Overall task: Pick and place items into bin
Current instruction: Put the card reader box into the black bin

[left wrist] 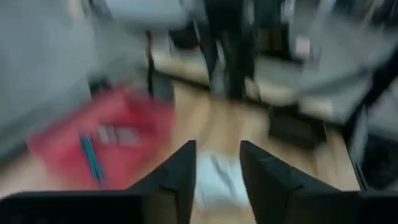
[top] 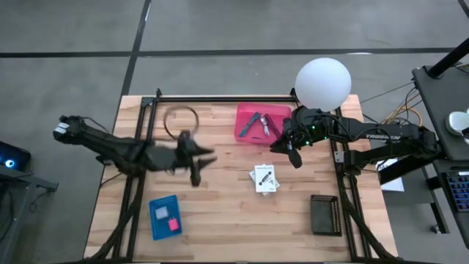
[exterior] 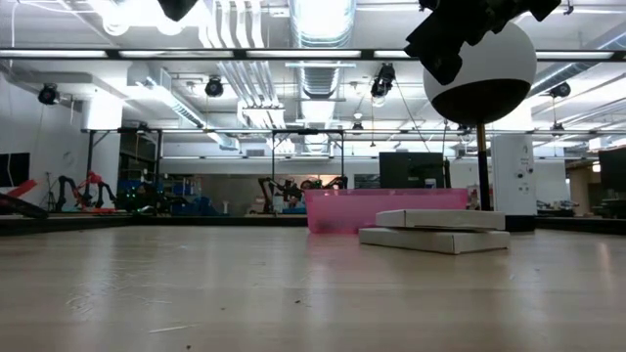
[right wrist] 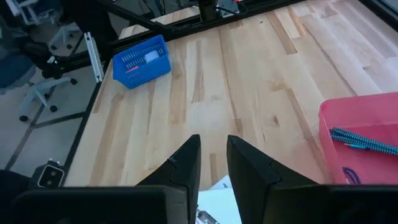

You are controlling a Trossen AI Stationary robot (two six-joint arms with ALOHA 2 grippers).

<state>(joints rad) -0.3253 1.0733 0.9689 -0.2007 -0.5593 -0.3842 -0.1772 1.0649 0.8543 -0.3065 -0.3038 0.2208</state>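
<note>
The pink bin (top: 262,122) stands on the table's far side, with a bundled teal cord (right wrist: 364,142) and a purple cord (right wrist: 351,175) in it. Two flat white boxes, the top one with black print (top: 264,178), lie stacked at mid-table. A thin loop (top: 181,121) of my left arm's cable hangs left of the bin. My left gripper (top: 204,165) hovers left of the boxes, its fingers (left wrist: 180,177) apart with nothing between them. My right gripper (top: 292,155) hangs by the bin's near right corner, its fingers (right wrist: 186,168) slightly apart and empty.
A blue basket (top: 164,217) holding a small pink piece sits near the front left. An open black basket stands at the front right. A white sphere (top: 322,82) on a post stands behind the bin. Bare wood lies between the basket and the boxes.
</note>
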